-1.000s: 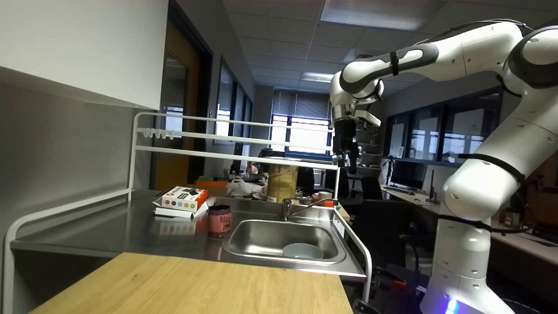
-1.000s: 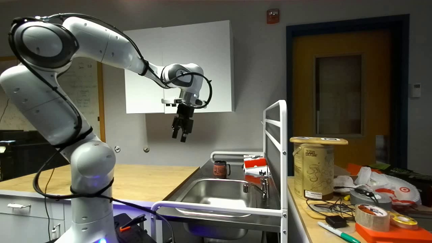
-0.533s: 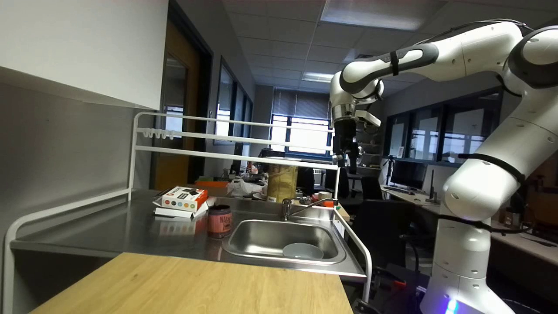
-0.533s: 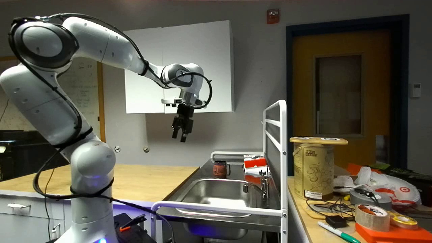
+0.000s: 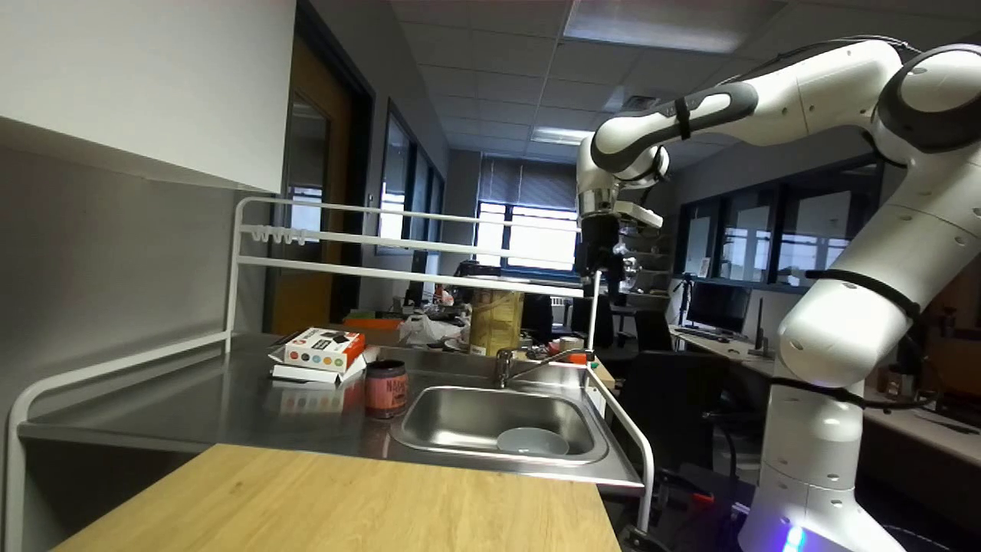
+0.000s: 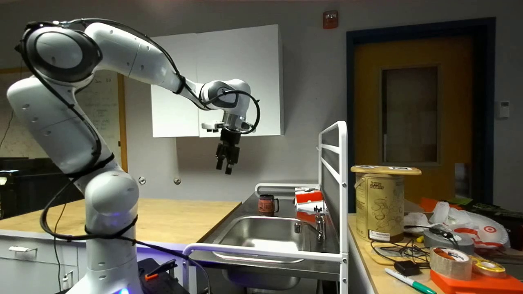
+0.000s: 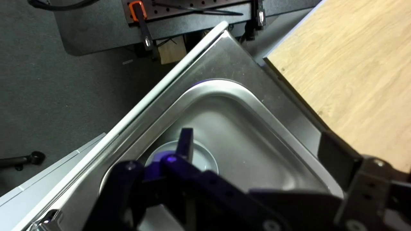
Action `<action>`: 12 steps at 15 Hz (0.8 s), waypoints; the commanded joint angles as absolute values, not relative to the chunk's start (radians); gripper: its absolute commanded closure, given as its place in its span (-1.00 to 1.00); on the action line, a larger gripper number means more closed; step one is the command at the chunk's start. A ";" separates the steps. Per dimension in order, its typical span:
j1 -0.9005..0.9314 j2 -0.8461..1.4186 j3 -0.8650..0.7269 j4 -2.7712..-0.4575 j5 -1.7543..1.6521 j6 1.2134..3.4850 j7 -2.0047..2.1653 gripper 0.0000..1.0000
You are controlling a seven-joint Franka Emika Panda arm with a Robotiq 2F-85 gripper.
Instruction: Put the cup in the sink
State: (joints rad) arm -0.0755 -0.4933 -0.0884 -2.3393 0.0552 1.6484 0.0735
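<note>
The cup (image 5: 386,389) is a dark mug with a reddish-pink printed band. It stands upright on the steel counter beside the sink (image 5: 483,414). In an exterior view the cup (image 6: 266,205) shows its handle, behind the sink (image 6: 261,228). My gripper (image 6: 224,165) hangs high above the counter, fingers down, apart from the cup. It also shows in an exterior view (image 5: 602,284). In the wrist view my gripper (image 7: 261,150) is open with nothing between its fingers. The sink (image 7: 237,134) lies below it. The cup is out of the wrist view.
A pale round dish (image 5: 533,441) lies in the sink; it also shows in the wrist view (image 7: 205,158). A faucet (image 5: 504,368) stands at the sink's edge. A white-and-orange box (image 5: 322,350) is near the cup. A white rail (image 6: 343,171) borders the counter. A wooden tabletop (image 5: 345,498) adjoins.
The arm and gripper have moved a little, slightly down and to the right in an exterior view where the door is at the right. The cup and sink have not moved.
</note>
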 commanded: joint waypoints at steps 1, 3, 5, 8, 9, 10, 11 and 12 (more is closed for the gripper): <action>-0.090 -0.382 -0.062 -2.244 0.074 1.712 0.172 -1.00; -0.084 -0.303 -0.049 -2.180 0.080 1.758 0.230 -1.00; -0.075 -0.212 -0.034 -2.096 0.087 1.779 0.281 -1.00; -0.057 -0.075 -0.007 -1.964 0.087 1.784 0.361 -1.00; -0.048 -0.024 0.003 -1.916 0.078 1.783 0.389 -1.00; -0.039 0.023 0.009 -1.869 0.074 1.781 0.412 -1.00; -0.028 0.076 0.012 -1.815 0.081 1.772 0.427 -1.00; -0.016 0.119 0.015 -1.766 0.081 1.761 0.446 -1.00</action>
State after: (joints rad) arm -0.0396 -0.0295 0.0025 -1.9445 0.0759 1.8083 0.3818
